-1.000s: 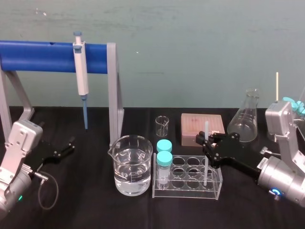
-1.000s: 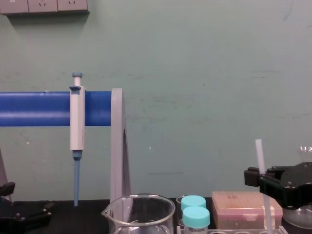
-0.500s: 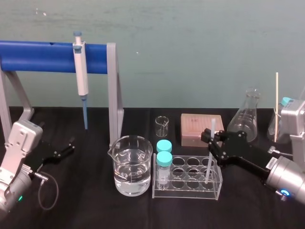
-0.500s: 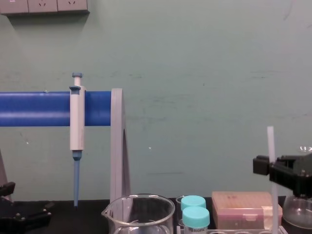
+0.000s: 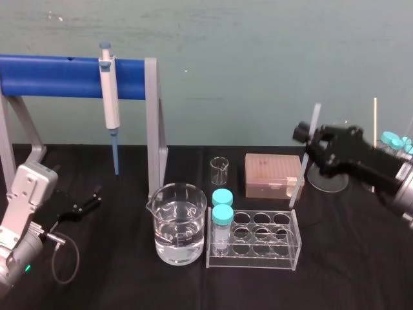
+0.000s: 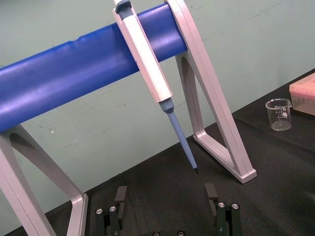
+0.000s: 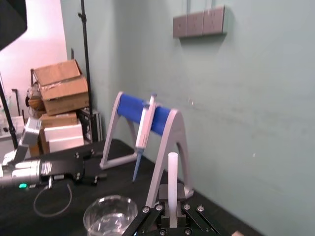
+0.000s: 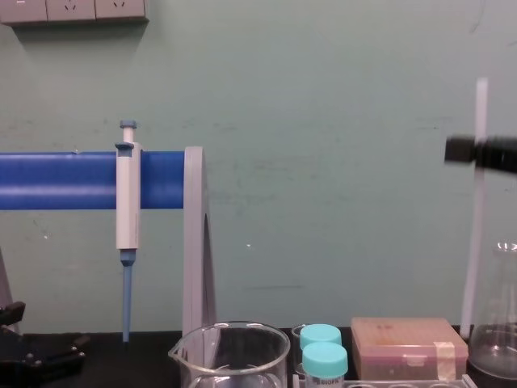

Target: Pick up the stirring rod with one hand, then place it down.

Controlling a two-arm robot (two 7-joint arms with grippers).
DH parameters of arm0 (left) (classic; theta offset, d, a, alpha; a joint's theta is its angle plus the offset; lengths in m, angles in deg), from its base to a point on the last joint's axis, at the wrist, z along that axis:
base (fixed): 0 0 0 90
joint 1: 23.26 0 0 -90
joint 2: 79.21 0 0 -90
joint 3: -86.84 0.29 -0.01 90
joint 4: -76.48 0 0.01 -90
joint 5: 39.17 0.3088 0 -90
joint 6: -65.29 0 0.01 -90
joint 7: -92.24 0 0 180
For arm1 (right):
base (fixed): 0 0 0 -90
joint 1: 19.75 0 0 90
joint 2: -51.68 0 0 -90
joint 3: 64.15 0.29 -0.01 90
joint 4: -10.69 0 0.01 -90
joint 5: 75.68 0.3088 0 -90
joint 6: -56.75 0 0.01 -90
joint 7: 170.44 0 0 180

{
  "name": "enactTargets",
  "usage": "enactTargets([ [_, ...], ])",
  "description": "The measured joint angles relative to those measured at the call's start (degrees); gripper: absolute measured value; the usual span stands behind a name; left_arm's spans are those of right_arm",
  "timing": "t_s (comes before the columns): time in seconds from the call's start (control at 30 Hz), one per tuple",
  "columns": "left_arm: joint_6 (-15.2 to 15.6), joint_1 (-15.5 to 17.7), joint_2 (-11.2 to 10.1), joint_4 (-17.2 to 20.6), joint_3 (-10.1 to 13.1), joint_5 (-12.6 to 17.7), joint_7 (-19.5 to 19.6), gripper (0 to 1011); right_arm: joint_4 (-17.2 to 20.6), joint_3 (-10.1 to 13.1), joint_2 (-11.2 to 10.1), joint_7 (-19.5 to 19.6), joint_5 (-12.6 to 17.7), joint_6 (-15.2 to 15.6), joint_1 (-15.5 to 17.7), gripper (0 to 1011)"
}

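Right gripper [image 5: 311,137] is seen clamped on the one stirring rod [image 5: 300,174], held tilted at centre right, above one rack [image 5: 255,263] with two capped vials [image 5: 222,216]. Left gripper [image 5: 88,201] is parked lower left, jaws apart.

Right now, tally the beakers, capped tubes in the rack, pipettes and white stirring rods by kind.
2 beakers
2 capped tubes in the rack
1 pipette
1 stirring rod, gripped by the right hand
Total: 6
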Motion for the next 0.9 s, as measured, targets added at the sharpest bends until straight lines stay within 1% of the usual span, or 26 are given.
enactTargets([
  [0.23,0.00,0.00,0.00,0.00,0.00,0.00,0.00,1000,0.91,0.45,-1.23,0.40,0.89,-0.80,-1.23,67],
  [0.6,0.00,0.00,0.00,0.00,0.00,0.00,0.00,1000,0.75,-0.32,-2.34,1.41,2.35,-0.64,-1.16,67],
  [0.9,0.00,0.00,0.00,0.00,0.00,0.00,0.00,1000,0.77,-1.00,-2.83,1.76,2.87,-0.41,-1.27,67],
])
